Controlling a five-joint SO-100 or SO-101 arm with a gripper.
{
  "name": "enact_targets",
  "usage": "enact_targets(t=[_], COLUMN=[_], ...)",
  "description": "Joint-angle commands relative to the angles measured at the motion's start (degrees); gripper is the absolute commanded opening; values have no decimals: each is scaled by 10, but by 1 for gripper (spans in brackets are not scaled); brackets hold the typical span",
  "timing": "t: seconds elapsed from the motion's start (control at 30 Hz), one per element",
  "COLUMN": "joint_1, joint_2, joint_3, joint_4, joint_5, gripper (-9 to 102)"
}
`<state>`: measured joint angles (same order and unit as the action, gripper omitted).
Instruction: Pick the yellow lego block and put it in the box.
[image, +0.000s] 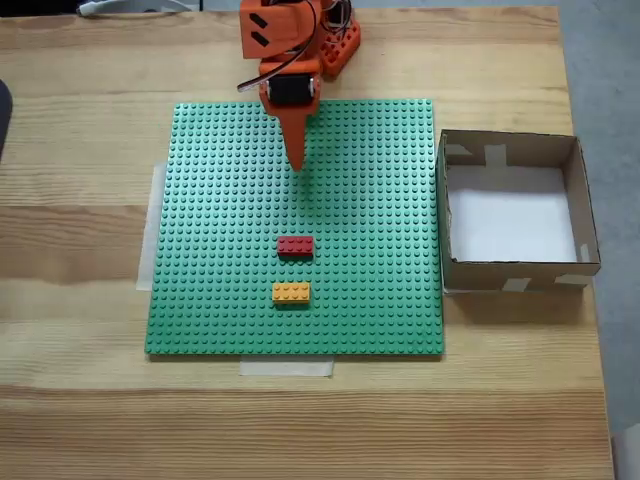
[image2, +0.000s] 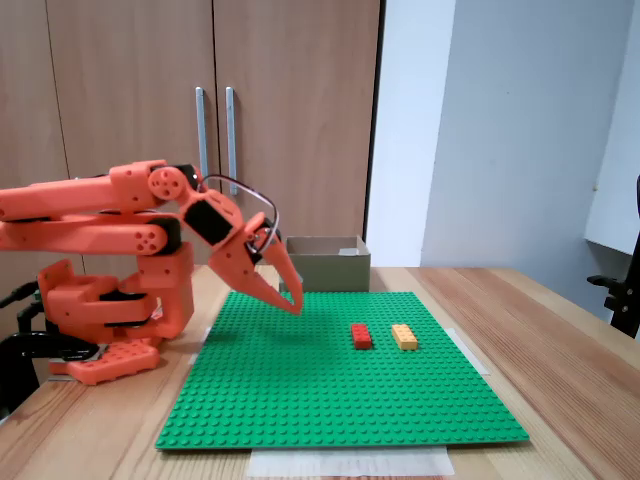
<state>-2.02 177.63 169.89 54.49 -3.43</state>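
**Pincer hangs over the baseplate, bricks untouched**

The orange pincer (image: 296, 160) (image2: 292, 300) points down with its fingers together, holding nothing, just above the far part of the green baseplate (image: 220, 250) (image2: 300, 400). In the top-down fixed view, the red brick (image: 295, 245) (image2: 361, 336) lies nearer, and the yellow lego block (image: 291, 292) (image2: 404, 336) nearer still. The box (image: 590, 230) (image2: 328, 268) sits on the tabletop (image: 80, 240) touching the baseplate's right edge.

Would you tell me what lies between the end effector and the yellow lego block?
The red brick, in the top-down fixed view, between end effector and yellow lego block.
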Motion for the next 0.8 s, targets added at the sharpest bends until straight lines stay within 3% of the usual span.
enact_targets(t=[0.0,0.77], joint_1=[2,62], joint_2=[-32,-470], joint_3=[-67,-490], joint_4=[18,121], joint_5=[-1,-33], gripper=[-1,0])
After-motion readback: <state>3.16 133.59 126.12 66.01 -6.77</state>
